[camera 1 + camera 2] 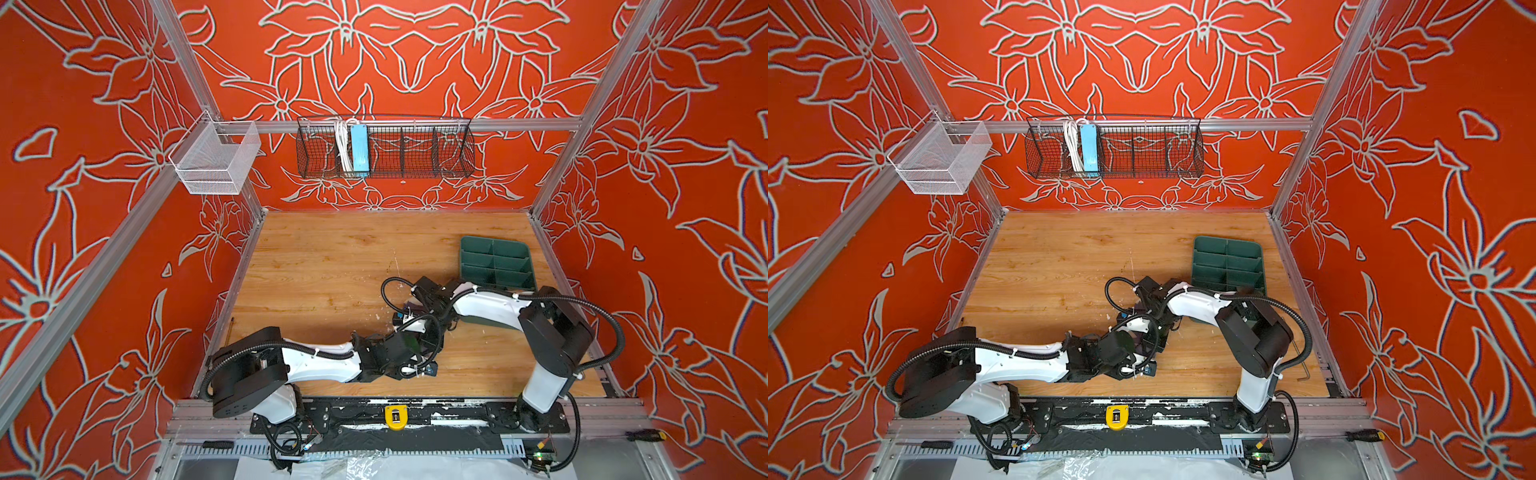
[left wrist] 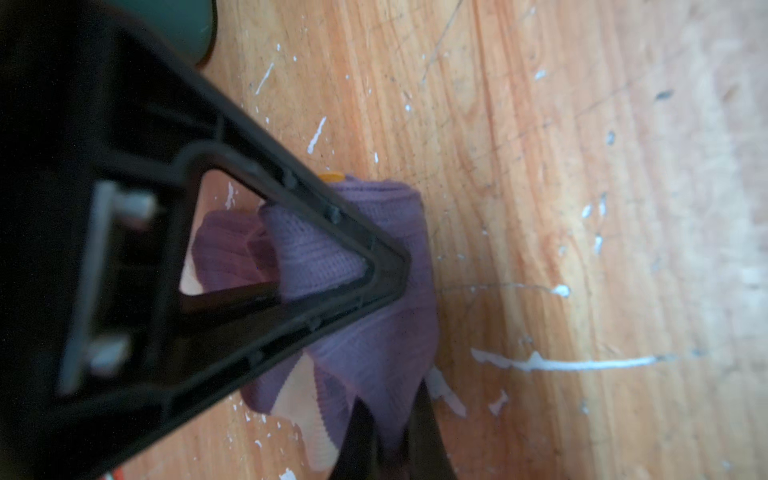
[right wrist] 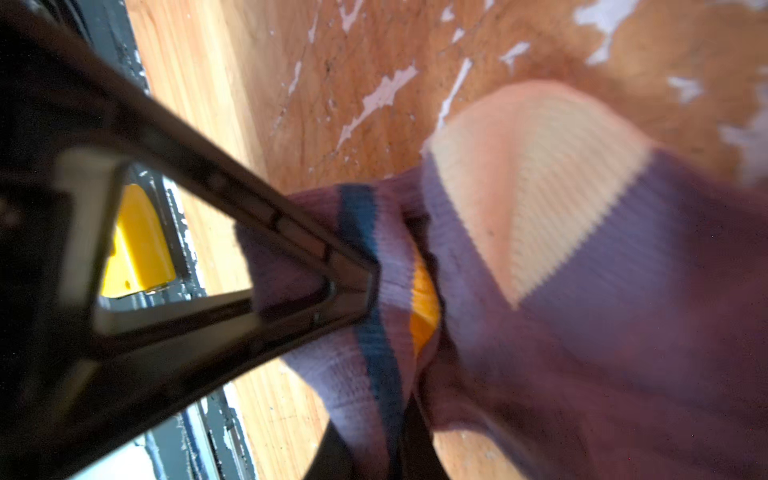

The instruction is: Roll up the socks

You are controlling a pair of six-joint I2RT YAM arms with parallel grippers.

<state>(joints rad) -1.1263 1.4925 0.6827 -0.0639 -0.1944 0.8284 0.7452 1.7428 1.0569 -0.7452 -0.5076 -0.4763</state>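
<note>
**Two white-and-black arms with ribbed hoses**

Both arms have the same build. The left arm [image 1: 320, 361] has long links in a smooth white shell, and its joints sit in blocky, matte black housings [image 1: 245, 374]. The right arm [image 1: 486, 305] has the same white links and black housings. A black ribbed hose [image 1: 383, 291] runs outside along each arm, fixed with small white cable ties [image 1: 414, 287]. In the wrist views each finger is a black plastic frame of triangle shape, open in the middle. The left finger [image 2: 316, 199] has small screw heads along its edge and two silver pins [image 2: 133, 205] at its wide end. The right finger [image 3: 249, 203] looks blurred.
</note>
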